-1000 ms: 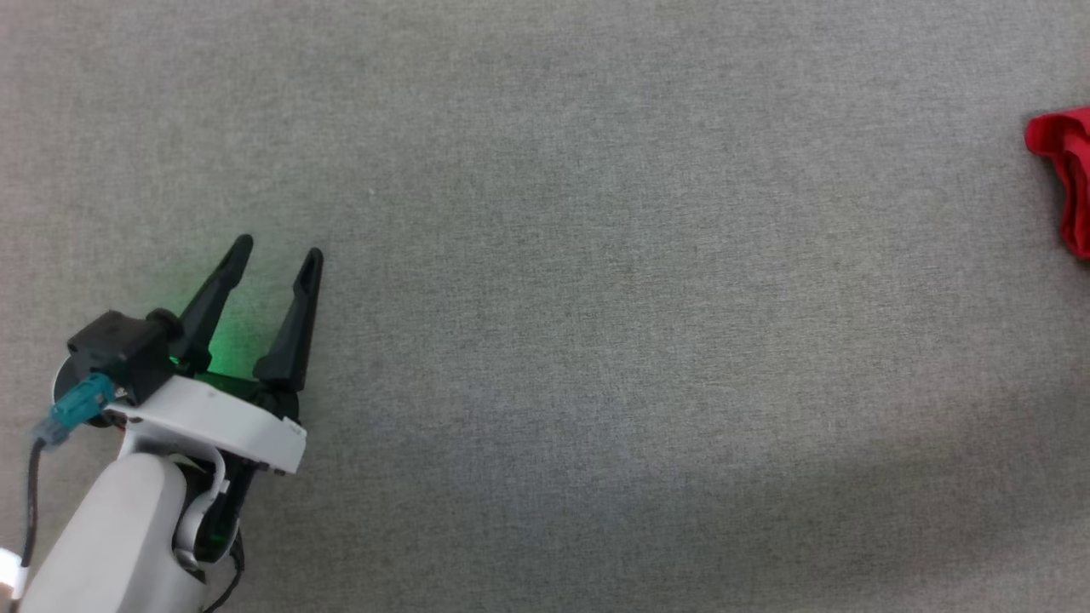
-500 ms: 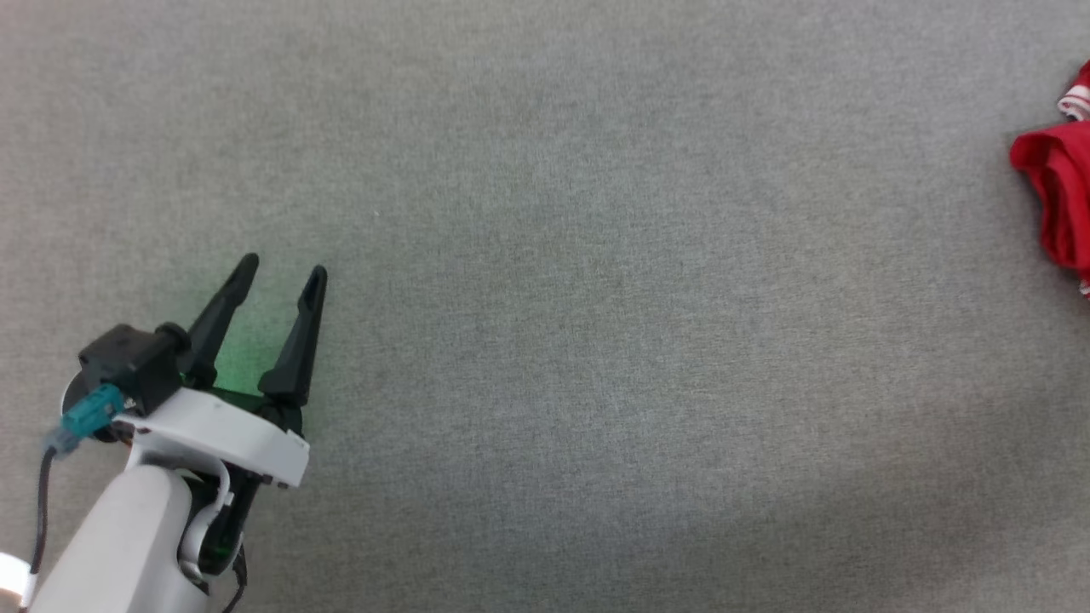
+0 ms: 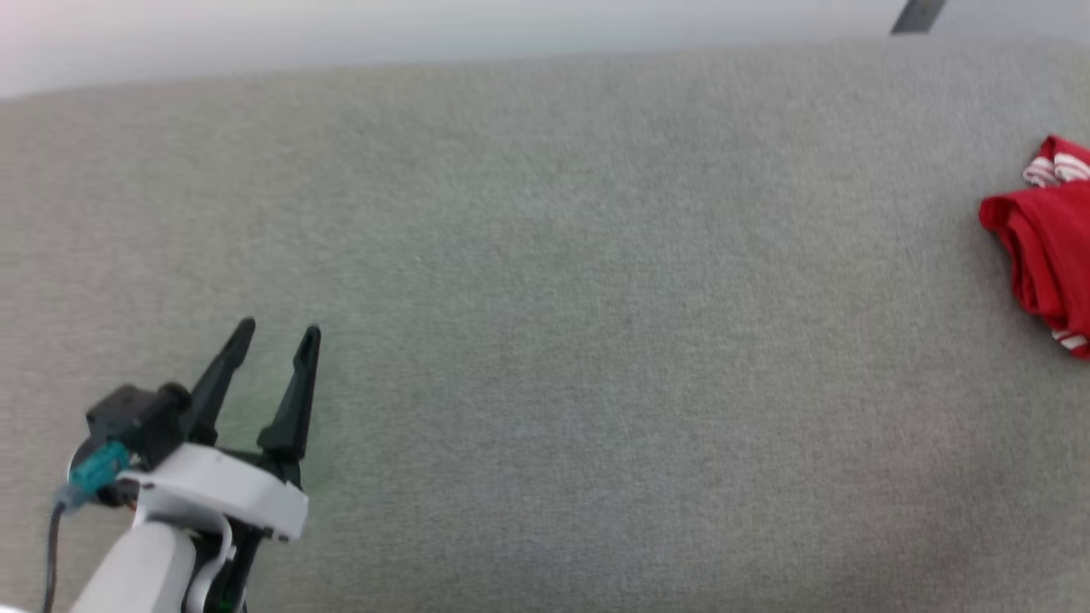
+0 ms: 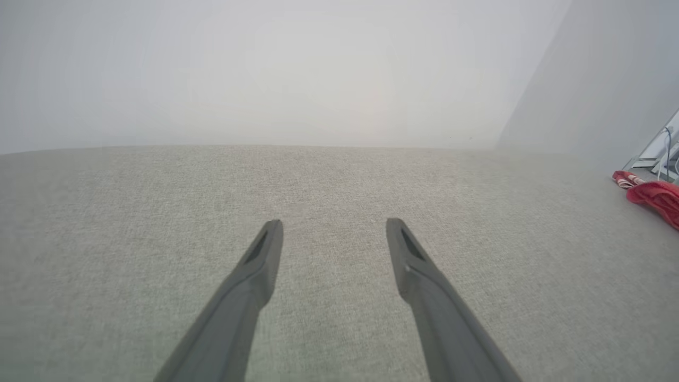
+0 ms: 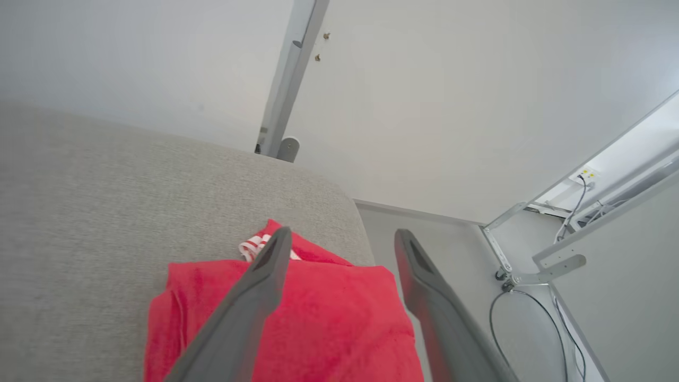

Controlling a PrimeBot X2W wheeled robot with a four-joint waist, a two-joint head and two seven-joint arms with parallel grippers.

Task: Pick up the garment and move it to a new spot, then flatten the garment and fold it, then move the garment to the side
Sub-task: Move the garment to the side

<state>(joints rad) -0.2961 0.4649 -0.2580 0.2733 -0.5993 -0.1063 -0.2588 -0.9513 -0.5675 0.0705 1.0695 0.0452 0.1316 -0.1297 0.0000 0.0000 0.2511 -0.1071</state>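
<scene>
The garment (image 3: pixel 1043 247), red with red-white striped trim, lies folded in a bundle at the far right of the grey fabric surface (image 3: pixel 553 298). In the right wrist view the garment (image 5: pixel 329 323) lies below my right gripper (image 5: pixel 339 239), whose jaws stand open with nothing between them, near the surface's corner. My left gripper (image 3: pixel 274 334) hovers open and empty at the lower left, far from the garment. From the left wrist, the left gripper (image 4: pixel 331 225) points across bare fabric, and the garment (image 4: pixel 650 193) is a small red shape at the right edge.
The grey surface ends at its far edge (image 3: pixel 511 58) before a pale wall. Beyond its right corner the floor (image 5: pixel 440 239) drops away, with a grey post (image 5: pixel 286 95), metal frame parts (image 5: pixel 551 260) and cables (image 5: pixel 504 313).
The head camera has tilted up, bringing the surface's far edge and more of the garment into the picture. The left gripper stays open.
</scene>
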